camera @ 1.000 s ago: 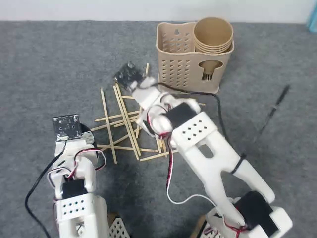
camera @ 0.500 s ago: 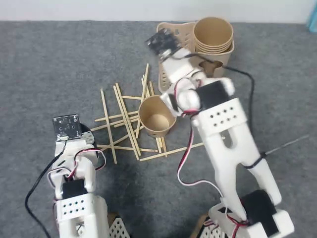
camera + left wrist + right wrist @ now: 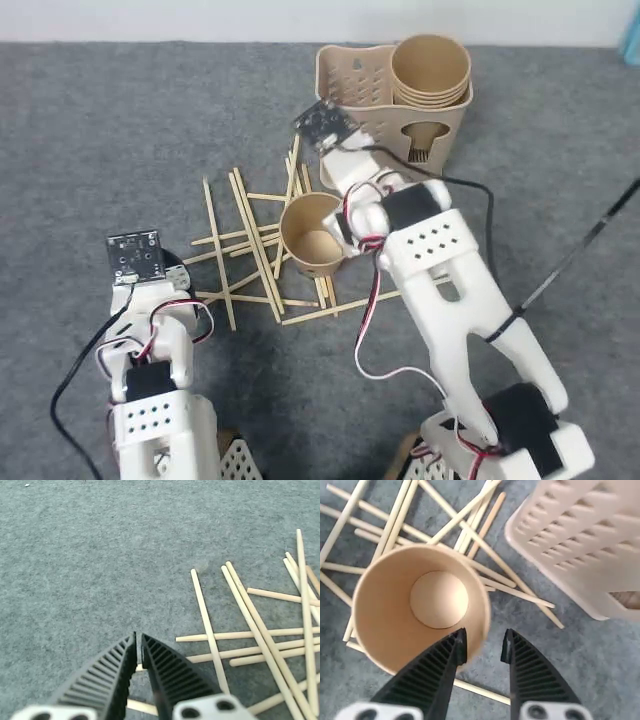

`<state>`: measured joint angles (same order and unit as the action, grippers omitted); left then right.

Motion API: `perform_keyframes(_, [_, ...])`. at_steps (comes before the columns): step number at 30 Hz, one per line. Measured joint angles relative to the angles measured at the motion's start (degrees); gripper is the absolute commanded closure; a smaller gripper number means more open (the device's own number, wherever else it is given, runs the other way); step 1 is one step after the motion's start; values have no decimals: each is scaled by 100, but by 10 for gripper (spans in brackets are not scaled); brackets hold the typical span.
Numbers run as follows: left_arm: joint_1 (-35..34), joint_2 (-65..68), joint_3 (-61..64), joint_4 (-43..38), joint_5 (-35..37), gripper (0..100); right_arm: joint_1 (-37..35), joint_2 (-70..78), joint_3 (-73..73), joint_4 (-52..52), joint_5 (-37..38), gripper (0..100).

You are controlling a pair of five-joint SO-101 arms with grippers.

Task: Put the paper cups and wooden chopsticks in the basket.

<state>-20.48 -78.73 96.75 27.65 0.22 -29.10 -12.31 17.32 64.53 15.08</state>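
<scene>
A lone paper cup (image 3: 316, 237) stands upright on a heap of wooden chopsticks (image 3: 245, 250), mouth up. My right gripper (image 3: 482, 642) is open at that cup (image 3: 420, 610): one finger lies over the near rim and the other stands outside the wall, with a gap. In the high view the right gripper (image 3: 345, 228) sits between the cup and the basket (image 3: 365, 130). A stack of paper cups (image 3: 430, 65) is in the basket's right compartment. My left gripper (image 3: 139, 652) is shut on nothing, low over the mat beside the chopsticks (image 3: 250, 630).
The left arm (image 3: 150, 340) sits at the front left, short of the pile. The basket's perforated wall (image 3: 580, 540) stands close to the cup. A thin black rod (image 3: 580, 250) slants across the mat at the right. Grey mat lies open at the far left.
The right arm rose off the chopstick pile toward the basket, uncovering the upright cup, then came back down beside the cup. The left arm kept still.
</scene>
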Motion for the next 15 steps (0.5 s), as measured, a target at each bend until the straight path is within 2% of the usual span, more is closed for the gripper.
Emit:
perform_keyframes(4, [0, 0, 0, 0, 0, 987, -18, 0, 404, -299, 0, 873])
perform_keyframes(8, [0, 0, 0, 0, 0, 987, -18, 0, 615, -545, 0, 998])
perform_keyframes(12, [0, 0, 0, 0, 0, 987, -35, 0, 589, -519, 0, 991])
perform_keyframes(15, [0, 0, 0, 0, 0, 987, 70, 9, 141, -97, -44, 991])
